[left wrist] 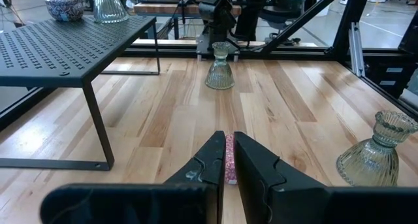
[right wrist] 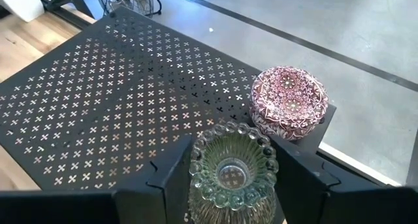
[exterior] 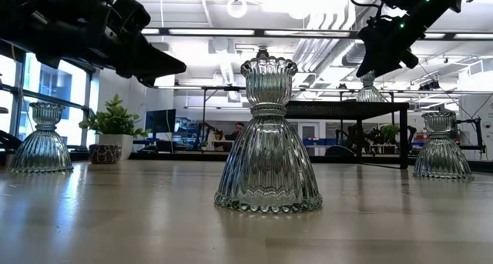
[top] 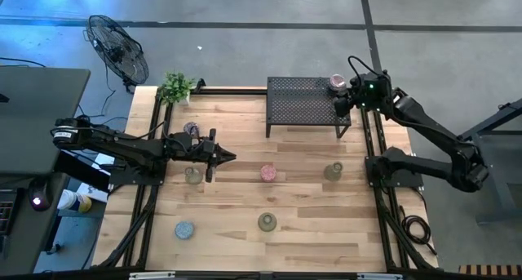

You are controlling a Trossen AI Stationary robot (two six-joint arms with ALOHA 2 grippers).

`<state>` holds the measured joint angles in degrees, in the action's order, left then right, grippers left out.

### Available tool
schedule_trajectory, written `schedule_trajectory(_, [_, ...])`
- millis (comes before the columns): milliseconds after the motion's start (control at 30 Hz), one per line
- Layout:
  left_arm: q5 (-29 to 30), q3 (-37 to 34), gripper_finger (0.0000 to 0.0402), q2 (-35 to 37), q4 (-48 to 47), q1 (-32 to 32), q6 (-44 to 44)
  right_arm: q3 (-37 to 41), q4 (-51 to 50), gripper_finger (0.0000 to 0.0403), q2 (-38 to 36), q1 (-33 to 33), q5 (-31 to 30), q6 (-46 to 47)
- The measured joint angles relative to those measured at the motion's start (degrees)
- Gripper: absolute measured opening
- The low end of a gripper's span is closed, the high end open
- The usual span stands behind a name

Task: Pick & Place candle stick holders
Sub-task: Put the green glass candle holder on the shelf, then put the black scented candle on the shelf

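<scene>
Placing the holder well on the black mesh rack (top: 306, 104) is the step in hand, as I judge it. The wooden table (top: 269, 239) carries this rack at its far edge, and the right gripper (right wrist: 232, 178) hangs over the rack's corner nearest the right arm, with a clear ribbed candle stick holder (right wrist: 233, 165) between its two fingers. The fingers stand at middle width on both sides of the glass; if they press it or have just let go I cannot tell for sure, so I say only that the glass sits between them, upright.

Just beside it stands a patterned pink bowl (right wrist: 289, 101), very near the corner's edge. To do this well, the holder should stand fully on the mesh before the fingers open wider, and the lift away should go straight up, so the glass is not pushed against the bowl or off the edge.

The left gripper (left wrist: 226, 160) waits well above the middle of the table with its fingers pressed narrow and nothing held. Other holders stand spread on the table, of clear glass that looks olive from above.
</scene>
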<state>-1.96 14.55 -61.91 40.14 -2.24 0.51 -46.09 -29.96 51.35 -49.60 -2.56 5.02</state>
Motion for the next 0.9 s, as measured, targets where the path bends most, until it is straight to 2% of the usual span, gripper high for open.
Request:
schedule_trajectory(567, [0.0,0.0,0.0027,0.0,-0.15,0.0,-0.04,0.04,3.2,0.0284,0.01,0.02,-0.46,-0.57])
schedule_trajectory(767, [0.02,0.0,0.0027,0.0,-0.39,0.0,-0.08,-1.37,4.84,0.029,-1.51,0.04,-1.55,-2.99])
schedule_trajectory(900, [0.2,0.0,0.0027,0.0,-0.47,0.0,-0.11,-5.11,4.76,0.0284,-3.89,1.6,-8.21,-3.58])
